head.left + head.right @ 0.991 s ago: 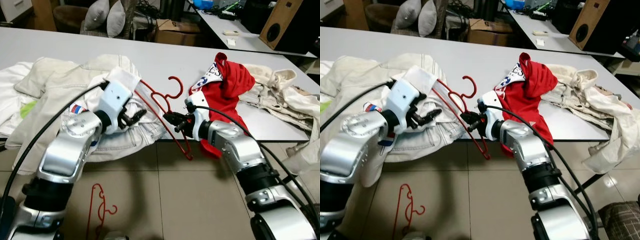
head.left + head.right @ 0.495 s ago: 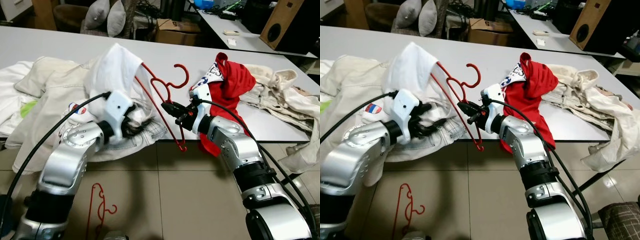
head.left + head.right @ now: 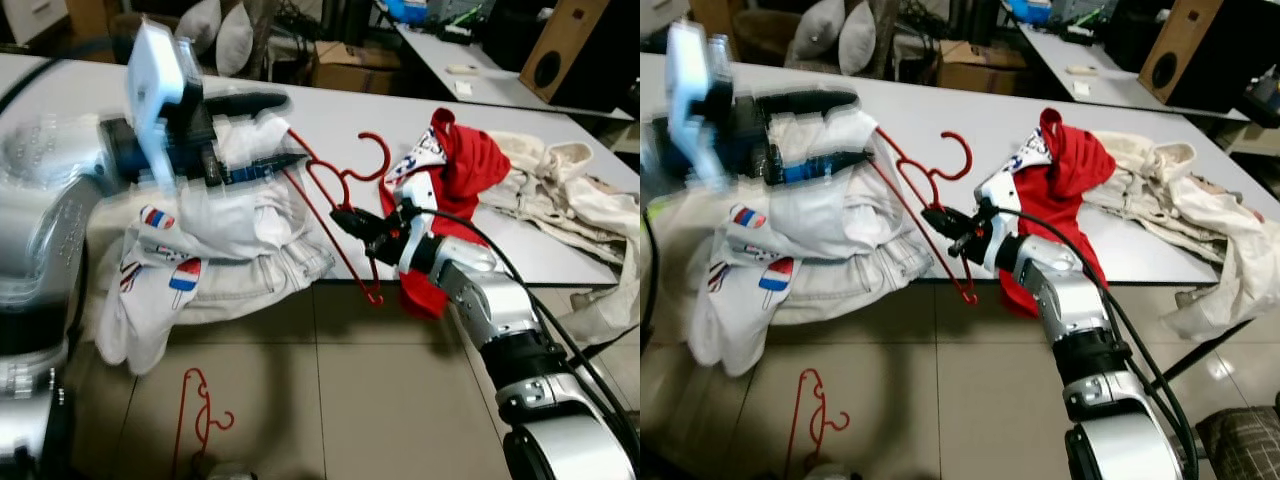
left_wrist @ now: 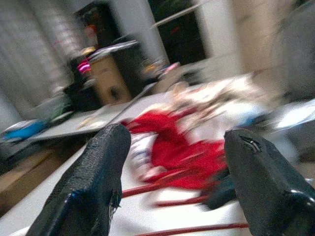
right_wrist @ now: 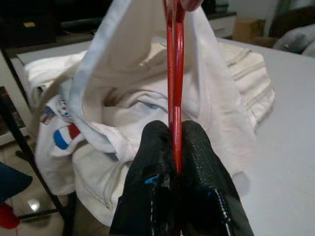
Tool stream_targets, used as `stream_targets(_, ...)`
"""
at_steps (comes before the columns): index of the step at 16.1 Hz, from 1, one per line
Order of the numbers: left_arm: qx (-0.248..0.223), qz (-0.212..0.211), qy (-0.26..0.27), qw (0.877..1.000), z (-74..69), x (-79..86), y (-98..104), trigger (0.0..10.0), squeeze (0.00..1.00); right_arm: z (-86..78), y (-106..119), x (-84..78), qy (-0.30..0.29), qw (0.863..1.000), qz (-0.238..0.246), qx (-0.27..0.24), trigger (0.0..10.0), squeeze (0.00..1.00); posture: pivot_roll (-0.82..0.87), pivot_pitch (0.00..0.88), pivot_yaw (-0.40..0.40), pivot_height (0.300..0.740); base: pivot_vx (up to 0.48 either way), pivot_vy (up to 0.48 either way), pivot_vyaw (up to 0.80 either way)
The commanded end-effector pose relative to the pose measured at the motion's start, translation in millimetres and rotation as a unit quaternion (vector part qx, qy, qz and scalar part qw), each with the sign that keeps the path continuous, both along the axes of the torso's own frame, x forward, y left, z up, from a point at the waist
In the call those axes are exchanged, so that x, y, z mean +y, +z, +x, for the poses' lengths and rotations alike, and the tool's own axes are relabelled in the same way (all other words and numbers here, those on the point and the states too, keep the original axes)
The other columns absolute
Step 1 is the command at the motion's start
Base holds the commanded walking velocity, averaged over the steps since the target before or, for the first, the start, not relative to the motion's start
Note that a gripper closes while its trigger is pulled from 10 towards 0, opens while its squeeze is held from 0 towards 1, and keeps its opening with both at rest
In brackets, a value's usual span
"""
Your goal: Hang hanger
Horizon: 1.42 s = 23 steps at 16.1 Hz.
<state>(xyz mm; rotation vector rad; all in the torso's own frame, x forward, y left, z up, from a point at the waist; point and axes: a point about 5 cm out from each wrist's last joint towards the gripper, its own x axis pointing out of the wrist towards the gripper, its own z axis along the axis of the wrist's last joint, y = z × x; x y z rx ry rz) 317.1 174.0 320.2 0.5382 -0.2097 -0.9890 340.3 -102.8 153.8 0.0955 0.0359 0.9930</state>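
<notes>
Clamped between the two black fingers of the right gripper (image 5: pixel 173 169) is the red hanger (image 3: pixel 340 200), held above the front edge of the grey table (image 3: pixel 340 115), its lower tip hanging past that edge over the tiled floor (image 3: pixel 380 400). One shoulder of the hanger runs inside the white garment (image 3: pixel 215 215), which droops off the table edge. The left gripper (image 3: pixel 262 130), blurred, is raised above the garment with its fingers spread apart and nothing between them. A red shirt (image 3: pixel 455 165) lies just beside the right arm, cream clothing (image 3: pixel 560 185) beyond it. A second red hanger (image 3: pixel 200 415) lies on open floor below.
</notes>
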Motion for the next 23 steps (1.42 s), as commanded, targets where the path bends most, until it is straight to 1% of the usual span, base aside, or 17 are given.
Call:
stream_targets(1, -0.005, 0.056, 0.014, 0.998, 12.9, -1.3, -11.5, 10.0, 0.0, -2.5, 7.6, -5.2, 0.013, 1.0, 0.007, -0.024, 10.0, 0.0, 0.17, 0.0, -0.125, 0.74, 0.0, 0.0, 0.0)
stream_targets(2, 0.013, 0.077, 0.001, 0.997, 18.8, -0.6, -16.8, 10.0, 0.06, -6.5, 8.2, -5.1, 0.034, 0.999, 0.0, -0.033, 10.0, 0.0, 0.16, 0.0, -0.118, 0.74, 0.0, 0.0, 0.0)
stream_targets(3, 0.021, 0.083, -0.007, 0.996, 20.9, -0.2, -17.8, 10.0, 0.22, -8.6, 8.5, -5.6, 0.044, 0.998, -0.006, -0.038, 10.0, 0.0, 0.16, 0.0, -0.118, 0.74, 0.0, 0.0, 0.0)
stream_targets(4, 0.037, 0.091, -0.024, 0.995, 26.1, 2.3, -15.9, 10.0, 1.0, -13.2, 9.8, -8.8, 0.064, 0.996, -0.026, -0.051, 10.0, 0.0, 0.15, 0.0, -0.11, 0.74, 0.0, 0.0, 0.0)
stream_targets(5, 0.026, 0.103, -0.024, 0.994, 29.5, 5.0, -11.7, 10.0, 1.0, -15.2, 12.1, -11.8, 0.072, 0.995, -0.035, -0.06, 10.0, 0.0, 0.15, 0.0, -0.107, 0.74, 0.0, 0.0, 0.0)
stream_targets(7, 0.019, 0.1, -0.036, 0.994, 35.9, 7.9, -4.2, 10.0, 1.0, -17.0, 14.2, -16.3, 0.08, 0.994, -0.043, -0.066, 10.0, 0.0, 0.15, 0.0, -0.107, 0.74, 0.0, 0.0, 0.0)
stream_targets(8, 0.018, 0.1, -0.052, 0.993, 38.4, 9.2, 2.6, 10.0, 0.84, -17.8, 14.9, -19.0, 0.084, 0.993, -0.046, -0.068, 10.0, 0.0, 0.15, 0.0, -0.106, 0.74, 0.0, 0.0, 0.0)
stream_targets(9, 0.024, 0.103, -0.062, 0.992, 38.5, 9.4, 4.3, 10.0, 0.4, -18.0, 15.0, -19.9, 0.085, 0.993, -0.048, -0.068, 10.0, 0.0, 0.15, 0.0, -0.106, 0.74, 0.0, 0.0, 0.0)
stream_targets(10, 0.042, 0.116, -0.08, 0.989, 38.0, 10.4, 5.1, 10.0, 0.0, -18.6, 15.2, -21.1, 0.088, 0.992, -0.051, -0.069, 10.0, 0.0, 0.15, 0.0, -0.105, 0.74, 0.0, 0.0, 0.0)
stream_targets(12, 0.082, 0.154, -0.097, 0.98, 36.7, 15.9, 3.9, 10.0, 0.0, -19.5, 15.6, -21.6, 0.098, 0.991, -0.057, -0.072, 10.0, 0.0, 0.15, 0.0, -0.104, 0.74, 0.0, 0.0, 0.0)
stream_targets(13, 0.09, 0.163, -0.098, 0.978, 37.9, 17.9, 3.8, 10.0, 0.0, -19.9, 15.7, -21.8, 0.102, 0.99, -0.059, -0.073, 10.0, 0.0, 0.15, 0.0, -0.104, 0.74, 0.0, 0.0, 0.0)
stream_targets(14, 0.099, 0.187, -0.092, 0.973, 39.8, 23.6, 5.0, 10.0, 0.0, -20.5, 16.1, -22.0, 0.11, 0.989, -0.062, -0.075, 10.0, 0.0, 0.15, 0.0, -0.105, 0.74, 0.0, 0.0, 0.0)
stream_targets(16, 0.099, 0.24, -0.068, 0.963, 43.6, 30.3, 3.9, 10.0, 0.0, -22.2, 15.9, -22.1, 0.125, 0.986, -0.072, -0.078, 10.0, 0.0, 0.15, 0.0, -0.106, 0.74, 0.0, 0.0, 0.0)
stream_targets(17, 0.101, 0.251, -0.058, 0.961, 45.7, 31.4, 1.7, 6.7, 0.0, -23.0, 15.6, -22.0, 0.13, 0.985, -0.077, -0.079, 10.0, 0.0, 0.15, 0.0, -0.104, 0.74, 0.0, 0.0, 0.0)
stream_targets(18, 0.105, 0.252, -0.051, 0.961, 47.8, 31.8, -0.3, 0.0, 0.0, -24.0, 15.3, -21.6, 0.136, 0.984, -0.082, -0.081, 10.0, 0.0, 0.15, 0.0, -0.102, 0.74, 0.0, 0.0, 0.0)
stream_targets(21, 0.123, 0.253, -0.068, 0.957, 49.0, 30.4, -3.0, 0.0, 0.0, -25.5, 14.1, -22.5, 0.142, 0.982, -0.093, -0.084, 10.0, 0.0, 0.15, 0.0, -0.099, 0.74, 0.0, 0.0, 0.0)
stream_targets(23, 0.124, 0.255, -0.085, 0.955, 49.1, 27.8, -4.2, 0.0, 0.0, -25.8, 13.5, -24.2, 0.141, 0.982, -0.096, -0.085, 10.0, 0.0, 0.15, 0.0, -0.099, 0.74, 0.0, 0.0, 0.0)
